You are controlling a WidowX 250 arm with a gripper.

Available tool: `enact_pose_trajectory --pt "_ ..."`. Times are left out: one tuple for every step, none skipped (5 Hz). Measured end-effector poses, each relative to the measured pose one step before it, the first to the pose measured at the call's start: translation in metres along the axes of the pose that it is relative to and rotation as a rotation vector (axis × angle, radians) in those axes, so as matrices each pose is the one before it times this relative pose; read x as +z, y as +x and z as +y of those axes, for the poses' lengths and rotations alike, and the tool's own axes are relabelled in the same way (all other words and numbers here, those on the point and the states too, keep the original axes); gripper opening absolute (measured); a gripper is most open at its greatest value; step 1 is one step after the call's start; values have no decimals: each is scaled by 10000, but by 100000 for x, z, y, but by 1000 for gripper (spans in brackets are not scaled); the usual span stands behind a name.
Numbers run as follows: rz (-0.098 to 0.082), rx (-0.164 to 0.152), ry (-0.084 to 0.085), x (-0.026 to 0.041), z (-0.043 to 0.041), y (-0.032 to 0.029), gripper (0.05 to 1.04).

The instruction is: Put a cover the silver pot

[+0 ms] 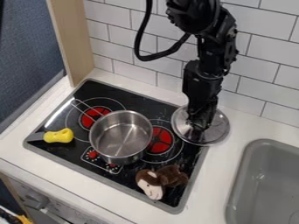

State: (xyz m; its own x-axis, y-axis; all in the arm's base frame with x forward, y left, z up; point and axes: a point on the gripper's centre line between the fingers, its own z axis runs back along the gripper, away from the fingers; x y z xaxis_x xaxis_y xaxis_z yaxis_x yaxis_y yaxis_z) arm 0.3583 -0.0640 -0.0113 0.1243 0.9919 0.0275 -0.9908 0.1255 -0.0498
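The black gripper (200,126) hangs down over the round silver lid (219,132), at the lid's middle, and hides its centre. The lid lies at the right edge of the stove, partly over the white counter; whether it rests flat or is slightly raised, I cannot tell. The silver pot (121,136) stands uncovered on the stovetop, left of the gripper, upright and with its inside bare. Its thin handle points to the upper left.
A brown and cream plush toy (163,180) lies at the front right of the black stovetop (55,151). At the left edge is a yellow-handled object (58,136). A grey sink (265,183) sits at the right, and a tiled wall (265,65) stands behind.
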Motion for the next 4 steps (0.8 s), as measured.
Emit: enact_pose_trajectory --pt "37 -17 3 19 310 -92 62" --pt "190 -115 45 342 455 -320 55" --pt "279 -234 164 517 751 -409 55" --pt "557 -406 -569 3156 349 -876 55"
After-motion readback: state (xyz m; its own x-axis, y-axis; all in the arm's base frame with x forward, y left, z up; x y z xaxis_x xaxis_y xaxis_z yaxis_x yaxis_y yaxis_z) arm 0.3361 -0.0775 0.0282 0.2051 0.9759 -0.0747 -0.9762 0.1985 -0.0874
